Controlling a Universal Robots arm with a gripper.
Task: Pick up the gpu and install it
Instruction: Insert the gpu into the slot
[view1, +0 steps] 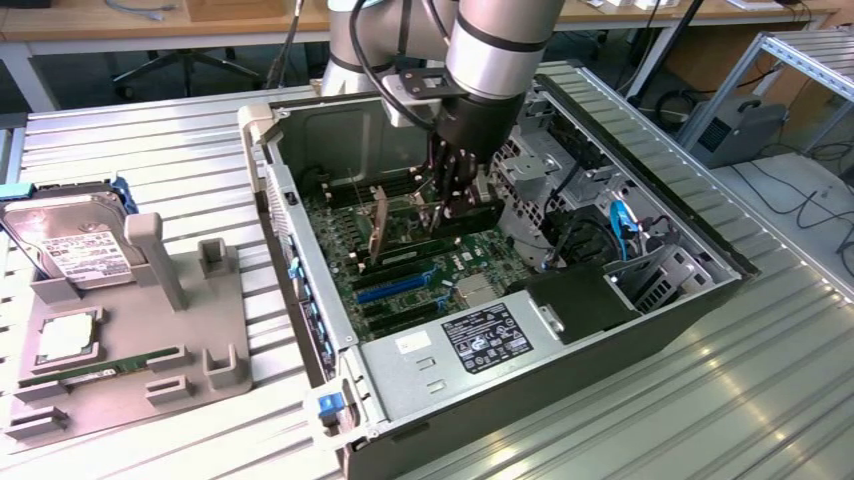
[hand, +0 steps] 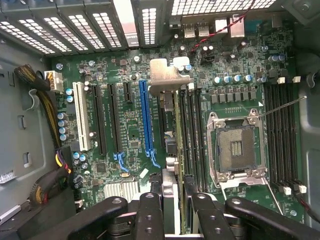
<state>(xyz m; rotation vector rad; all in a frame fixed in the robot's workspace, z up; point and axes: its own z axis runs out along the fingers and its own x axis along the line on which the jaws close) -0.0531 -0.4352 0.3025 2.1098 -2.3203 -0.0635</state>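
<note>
Your tool (hand: 172, 207) was clamped on the gpu (hand: 176, 125), held edge-on just above the motherboard (hand: 130, 135) beside the blue slot (hand: 145, 117); any misalignment risked jamming the card.

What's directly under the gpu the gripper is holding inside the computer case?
The gpu hangs edge-down in the gripper, over the green motherboard beside the blue slot. The slot directly beneath its lower edge is covered by the card itself.

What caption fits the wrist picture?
Gripper holds the gpu edge-on above the green motherboard.
</note>
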